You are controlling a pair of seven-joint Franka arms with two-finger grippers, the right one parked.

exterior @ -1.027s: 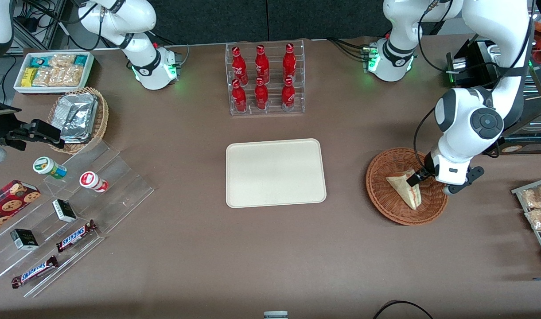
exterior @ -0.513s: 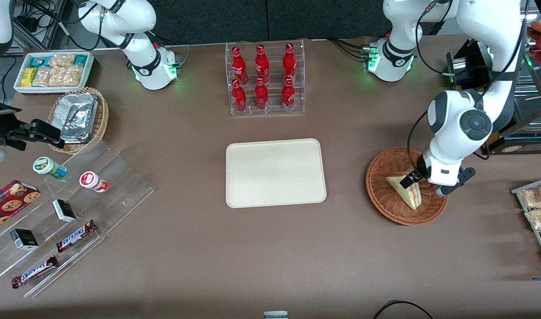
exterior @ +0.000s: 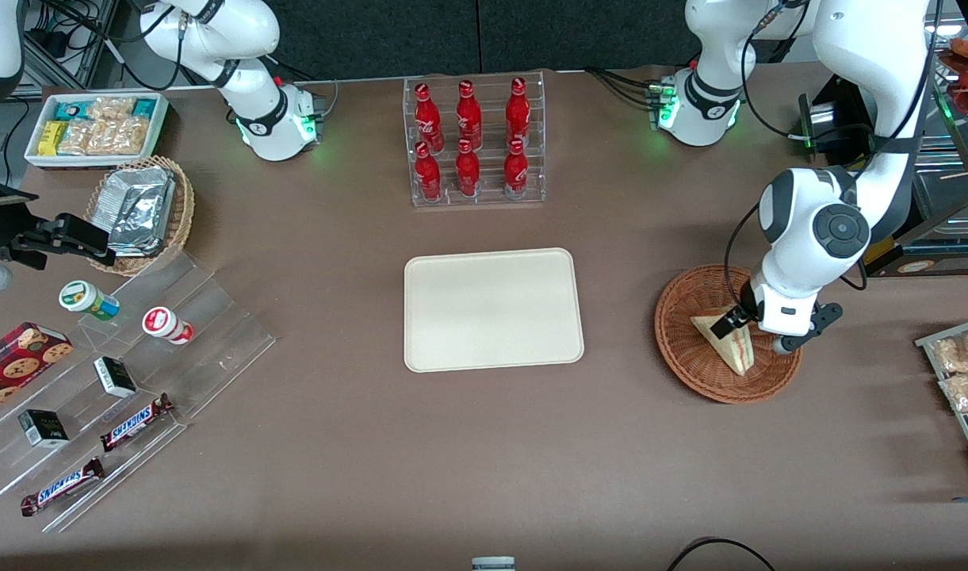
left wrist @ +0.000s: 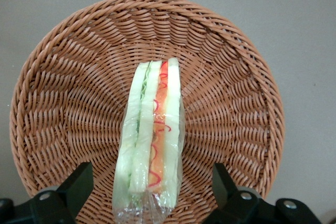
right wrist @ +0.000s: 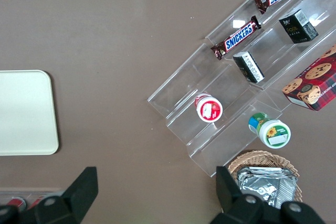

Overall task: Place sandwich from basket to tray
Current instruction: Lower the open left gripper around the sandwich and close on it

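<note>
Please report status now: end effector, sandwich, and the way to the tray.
End effector open, fingers still above sandwich. Sandwich lies in basket, not gripped. Tray bare; nothing between basket and tray.

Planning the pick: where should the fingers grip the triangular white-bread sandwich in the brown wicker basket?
From above, pinch the two flat bread faces of the triangular white-bread sandwich. It stands on edge in the brown wicker basket, filling edge up, and the open gripper is still above it, yet to come down with one finger beside each face.
</note>
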